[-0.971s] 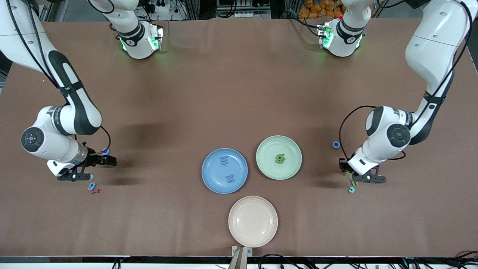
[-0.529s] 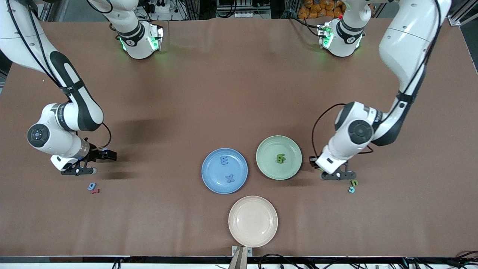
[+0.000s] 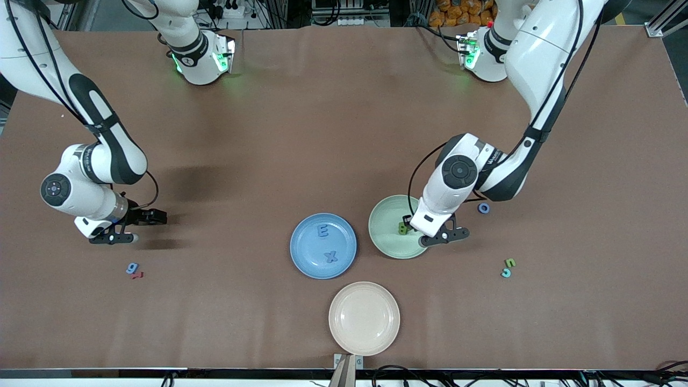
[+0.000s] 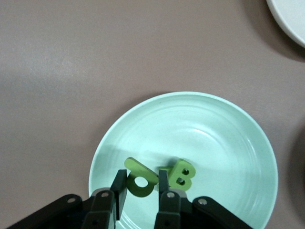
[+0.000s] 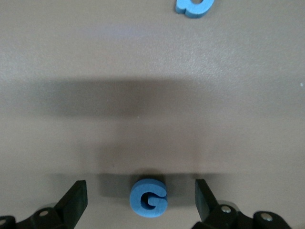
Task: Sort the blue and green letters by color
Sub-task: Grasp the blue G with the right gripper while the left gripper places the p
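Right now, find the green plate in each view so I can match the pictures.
Front view: the green plate sits beside the blue plate, toward the left arm's end, partly under the left gripper.
Left wrist view: it fills the lower middle.
Right wrist view: not in it.
Shared landmark: the green letter B lying in it.

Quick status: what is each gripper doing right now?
Left gripper: shut on a green letter, over the green plate.
Right gripper: open, holding nothing, over a blue G on the table.
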Motion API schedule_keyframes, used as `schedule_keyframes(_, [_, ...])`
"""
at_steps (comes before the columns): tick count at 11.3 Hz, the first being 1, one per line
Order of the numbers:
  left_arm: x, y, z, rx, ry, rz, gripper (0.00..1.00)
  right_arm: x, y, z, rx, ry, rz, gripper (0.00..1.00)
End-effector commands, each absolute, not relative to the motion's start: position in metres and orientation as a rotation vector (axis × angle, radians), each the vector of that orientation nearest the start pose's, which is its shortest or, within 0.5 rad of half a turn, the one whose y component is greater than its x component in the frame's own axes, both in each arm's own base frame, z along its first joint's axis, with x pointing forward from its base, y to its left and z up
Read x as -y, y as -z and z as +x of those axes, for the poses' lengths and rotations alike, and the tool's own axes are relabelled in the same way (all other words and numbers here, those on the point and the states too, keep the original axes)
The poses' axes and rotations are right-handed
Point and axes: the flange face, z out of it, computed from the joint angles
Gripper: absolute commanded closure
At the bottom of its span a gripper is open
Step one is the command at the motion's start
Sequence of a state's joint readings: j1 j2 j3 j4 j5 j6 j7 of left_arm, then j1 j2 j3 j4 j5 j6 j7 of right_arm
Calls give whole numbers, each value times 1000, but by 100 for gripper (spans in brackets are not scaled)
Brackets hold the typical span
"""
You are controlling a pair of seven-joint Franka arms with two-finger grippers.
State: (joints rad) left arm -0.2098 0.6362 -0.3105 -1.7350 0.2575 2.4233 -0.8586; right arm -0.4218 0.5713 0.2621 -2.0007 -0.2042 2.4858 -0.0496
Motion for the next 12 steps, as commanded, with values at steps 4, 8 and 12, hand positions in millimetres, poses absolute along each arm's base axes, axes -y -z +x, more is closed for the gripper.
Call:
schedule_keyframes(4, [305, -245, 606, 353, 111, -3176, 0, 93, -178, 580, 69, -85, -3119, 100])
schedule_keyframes(8, [248, -254, 627, 178, 63, -3171, 0, 95, -178, 579, 67, -85, -3119, 100])
schedule_keyframes(12, [183, -255, 649, -14, 73, -3165, 0, 70, -195, 596, 94, -42, -3111, 100])
